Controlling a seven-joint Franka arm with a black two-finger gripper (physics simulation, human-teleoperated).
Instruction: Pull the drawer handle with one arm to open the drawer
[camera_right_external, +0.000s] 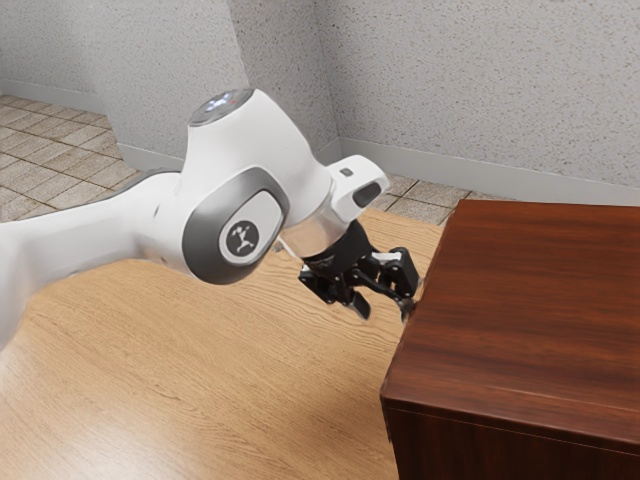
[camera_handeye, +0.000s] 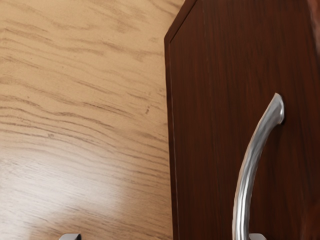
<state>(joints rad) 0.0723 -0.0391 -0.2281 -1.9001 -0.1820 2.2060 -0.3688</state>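
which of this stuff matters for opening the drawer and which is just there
For the job:
gripper, open
drawer handle
dark wood cabinet

Just there:
light wooden surface
tiled floor
wall

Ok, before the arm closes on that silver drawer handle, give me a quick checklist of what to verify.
1. Black two-finger tool open: ok, its fingers stand apart.
2. Curved silver metal handle right ahead of the hand: ok.
3. Handle centred between the fingers: not ok, it sits close beside one finger pad.
4. Either finger touching the handle: cannot tell.
5. Dark brown wooden drawer front fully shut: ok.
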